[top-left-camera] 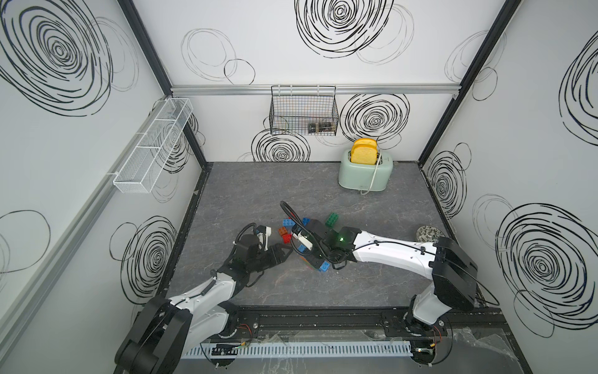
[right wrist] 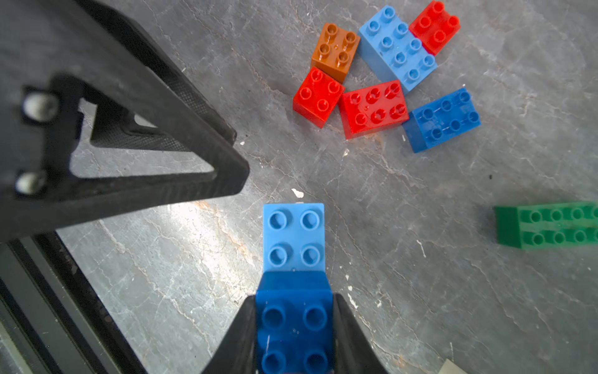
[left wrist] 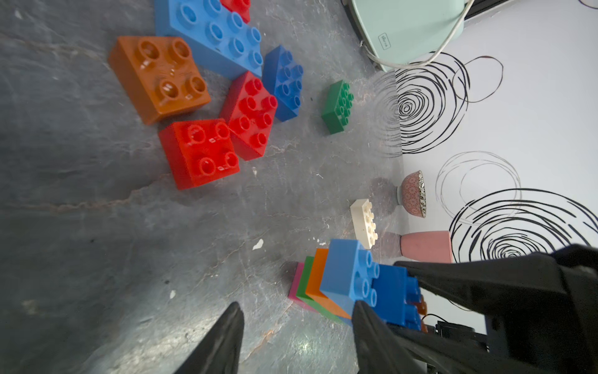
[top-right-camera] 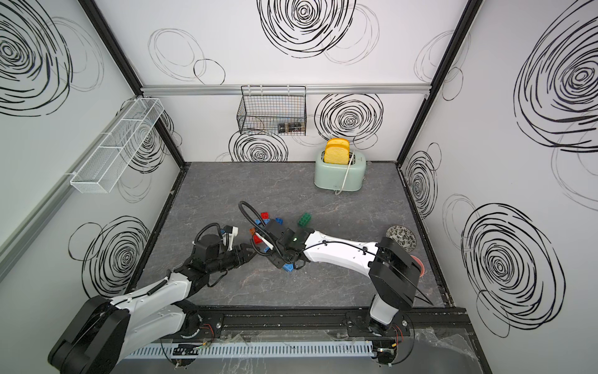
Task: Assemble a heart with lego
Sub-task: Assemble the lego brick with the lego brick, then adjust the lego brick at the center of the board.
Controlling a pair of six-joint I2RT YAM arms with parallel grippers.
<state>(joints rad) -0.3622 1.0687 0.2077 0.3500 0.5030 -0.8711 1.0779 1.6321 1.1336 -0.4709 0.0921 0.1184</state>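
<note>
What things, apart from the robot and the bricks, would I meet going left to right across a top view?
White mesh shelf → black wire basket → mint toaster → patterned bowl.

At the back right of my counter (top-left-camera: pixel 259 184) stands a mint-green toaster (top-left-camera: pixel 356 176). Two yellow bread slices (top-left-camera: pixel 364 151) stand upright in its slots, and its white cord (top-left-camera: pixel 374 175) hangs down the front. A black wire basket (top-left-camera: pixel 304 111) hangs on the rear wall, holding small dark items I cannot make out. A white mesh basket (top-left-camera: pixel 152 145) hangs on the left wall. Near the right wall sit a patterned bowl (left wrist: pixel 414 194) and, just beside it, a pink cup (left wrist: pixel 425 247).
</note>
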